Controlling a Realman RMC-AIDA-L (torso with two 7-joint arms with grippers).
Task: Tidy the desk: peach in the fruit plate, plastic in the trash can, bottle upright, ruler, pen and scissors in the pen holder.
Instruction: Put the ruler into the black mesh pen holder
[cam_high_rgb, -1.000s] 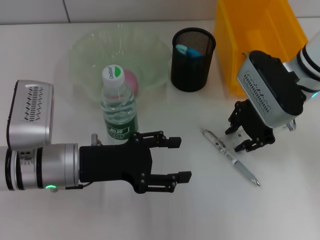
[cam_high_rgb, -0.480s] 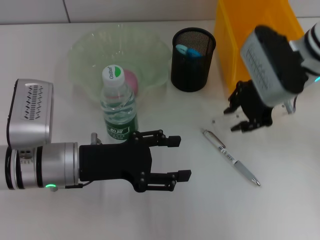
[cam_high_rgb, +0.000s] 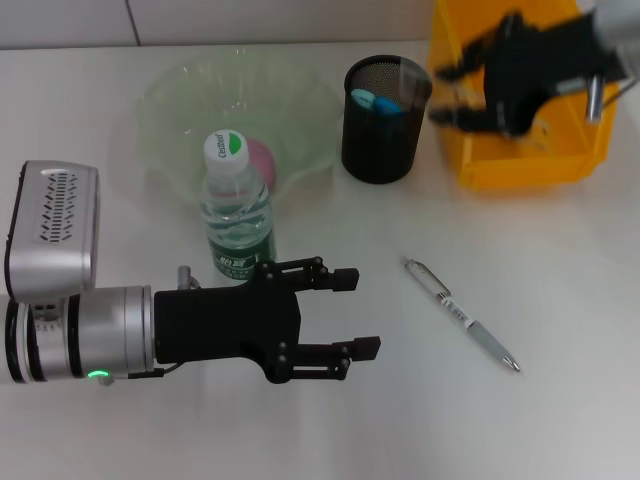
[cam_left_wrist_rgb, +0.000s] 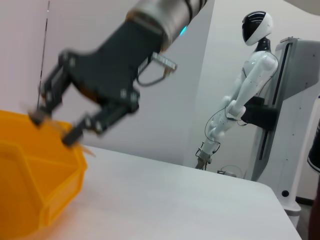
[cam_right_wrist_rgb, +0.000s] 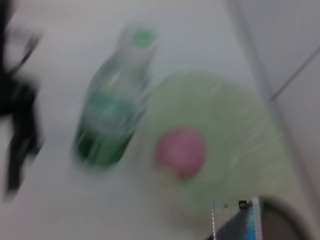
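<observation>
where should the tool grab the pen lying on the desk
Grip the pen at mid-barrel, coming straight down, fingers closing across its narrow width. It lies flat and diagonal on the desk with bare surface all around, so a side approach gives nothing to close on. The clip end points toward the pen holder; staying below the clip probably gives an even hold.

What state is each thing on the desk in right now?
Bottle: upright, cap on, beside the plate.
Peach: in the plate.
Pen: lying flat on the desk, not in the holder.
Holder: upright, blue-handled item inside.
Bin: upright, open-topped.
Left claw: open, empty, near the bottle.
Right claw: partly closed, over the bin.
</observation>
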